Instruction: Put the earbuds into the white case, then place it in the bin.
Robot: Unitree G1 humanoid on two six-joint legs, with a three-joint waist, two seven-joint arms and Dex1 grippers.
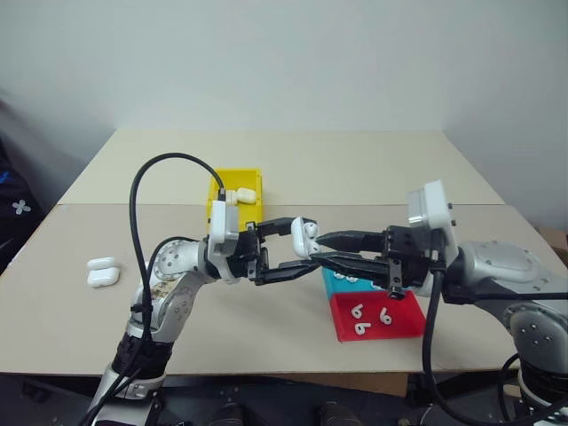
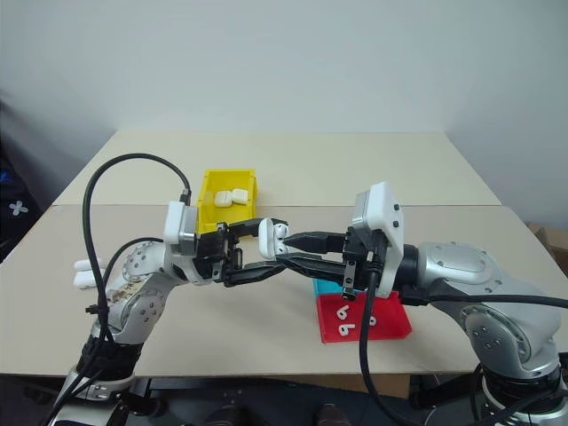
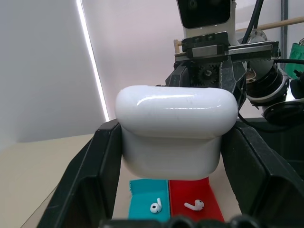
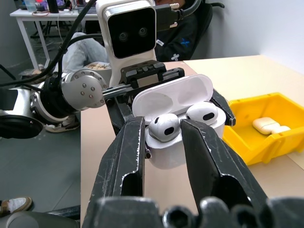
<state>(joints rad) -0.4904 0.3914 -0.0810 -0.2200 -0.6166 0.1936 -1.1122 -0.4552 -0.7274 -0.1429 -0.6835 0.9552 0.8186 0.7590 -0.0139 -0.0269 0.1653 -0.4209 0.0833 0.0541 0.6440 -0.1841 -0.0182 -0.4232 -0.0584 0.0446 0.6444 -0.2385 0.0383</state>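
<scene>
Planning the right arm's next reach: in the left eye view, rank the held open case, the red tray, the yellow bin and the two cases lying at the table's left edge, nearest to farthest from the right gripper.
1. White case, at the right gripper fingertips, held by the left gripper.
2. Red tray, below it, toward the robot.
3. Yellow bin, behind and to the left.
4. Two spare cases, far left.

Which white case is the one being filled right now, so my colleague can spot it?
Look above the table's middle, where the two arms meet. The white case sits clamped in the left gripper. Unlike the closed cases in the yellow bin, its lid is open with two earbuds inside.
</scene>
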